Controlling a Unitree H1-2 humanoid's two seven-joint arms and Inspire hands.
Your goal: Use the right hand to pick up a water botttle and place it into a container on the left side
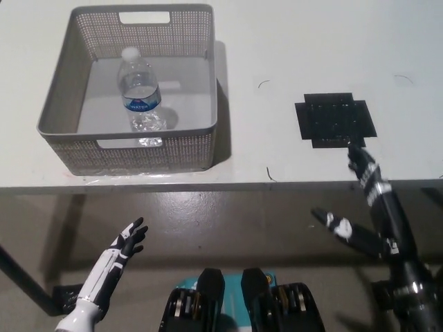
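The clear water bottle stands upright inside the grey perforated basket, which sits toward the left end of the tabletop, near its front edge. Its placement looks done. The bottle seems light and thin-walled, probably smooth and a bit slippery; a hold around the middle, at the blue label, would suit it best. The black right hand hangs at the table's front edge toward the right end, fingers spread apart, holding nothing and well away from the basket. A black mat lies just beyond it. The white left hand rests below the table edge, fingers apart and empty.
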